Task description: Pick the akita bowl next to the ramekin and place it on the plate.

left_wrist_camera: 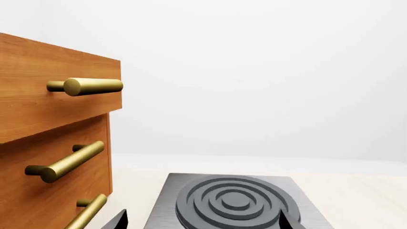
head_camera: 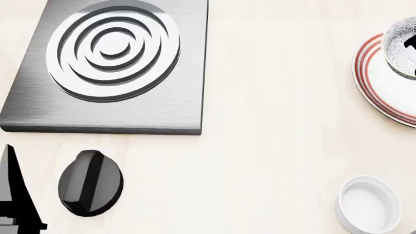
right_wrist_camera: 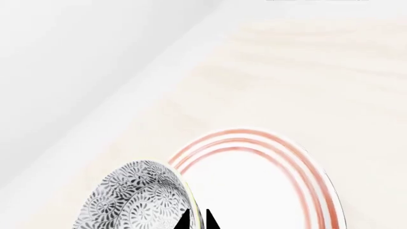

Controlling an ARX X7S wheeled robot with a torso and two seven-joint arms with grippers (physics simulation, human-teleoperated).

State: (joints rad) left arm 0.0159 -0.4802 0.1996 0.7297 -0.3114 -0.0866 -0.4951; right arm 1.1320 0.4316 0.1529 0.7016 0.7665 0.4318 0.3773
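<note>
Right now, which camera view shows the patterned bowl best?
The right wrist view: the patterned bowl fills the lower part, its floral outside clear, its rim between the right fingers, over the plate. The head view shows only a cropped part of it at the edge. The left wrist view shows none.

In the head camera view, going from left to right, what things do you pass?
Left gripper → black knob → stove burner plate → ramekin → red-ringed plate. The patterned bowl overlaps the plate at the right edge, so I leave its order open.
</note>
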